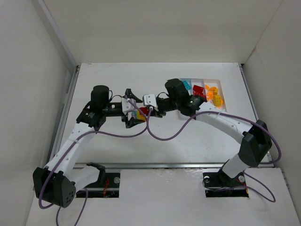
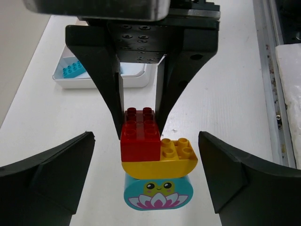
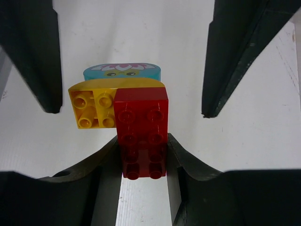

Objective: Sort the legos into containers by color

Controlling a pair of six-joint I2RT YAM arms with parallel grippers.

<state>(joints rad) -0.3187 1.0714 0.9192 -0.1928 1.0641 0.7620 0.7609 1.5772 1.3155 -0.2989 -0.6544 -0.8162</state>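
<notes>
— Overhead first: where are the bricks?

— A small stack (image 1: 141, 113) sits mid-frame between the two arms. The left gripper (image 1: 133, 113) is on its left and the right gripper (image 1: 151, 107) on its right. The white tray (image 1: 219, 81) lies at the upper right of the table (image 1: 108, 80). Sorted legos (image 1: 198, 91) fill its three compartments: teal, red, orange, from left to right.

— And the left wrist camera?

— Its own jaws stand wide apart at the lower corners, clear of the stack. At centre frame a red brick (image 2: 139, 139) sits on a yellow curved piece (image 2: 176, 155). Below that is a teal piece (image 2: 156, 194) printed with a face and a lotus. The right gripper's jaws reach in from the top and press both sides of the red brick. At the upper left, a corner of the tray holds blue bricks (image 2: 70, 69).

— Right wrist?

— Its jaws, at the bottom edge, hug the red brick on both sides — closed on it. The left jaws stand apart at the upper corners, touching nothing. The stack is held clear of the table.
</notes>
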